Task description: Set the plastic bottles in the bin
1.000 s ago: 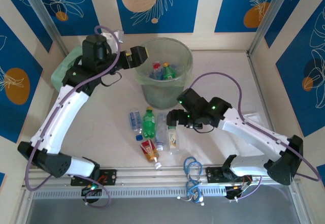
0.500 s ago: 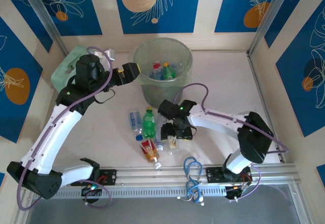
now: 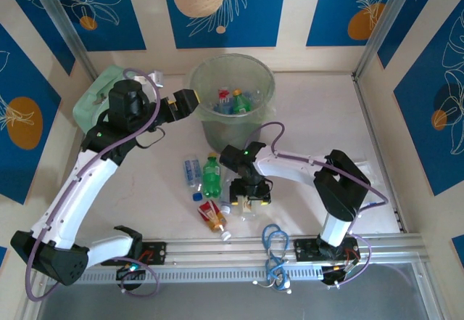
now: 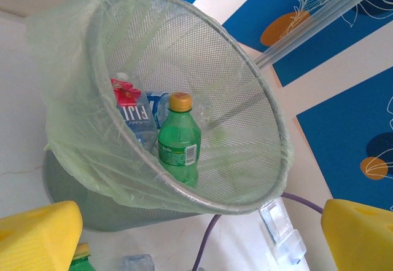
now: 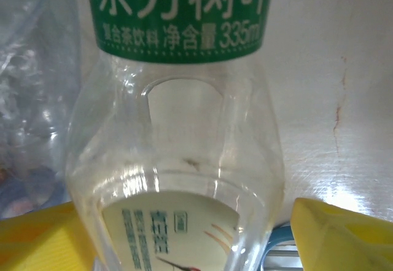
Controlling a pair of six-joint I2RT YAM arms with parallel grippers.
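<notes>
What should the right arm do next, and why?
Probably close the right gripper on the clear green-labelled bottle. Its yellow fingers straddle the bottle, which lies on the table, and the jaws seem not yet tight on it. Once gripped, it can be lifted to the bin.

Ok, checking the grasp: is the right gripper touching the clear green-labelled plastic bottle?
Cannot tell. Right wrist view: right gripper straddles the clear plastic bottle; neither contact nor gap shows plainly.

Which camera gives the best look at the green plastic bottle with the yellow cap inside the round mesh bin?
The left wrist view: the green plastic bottle appears large inside the round mesh bin, cap and label clear. The top external view shows the same bottle small, from above.
</notes>
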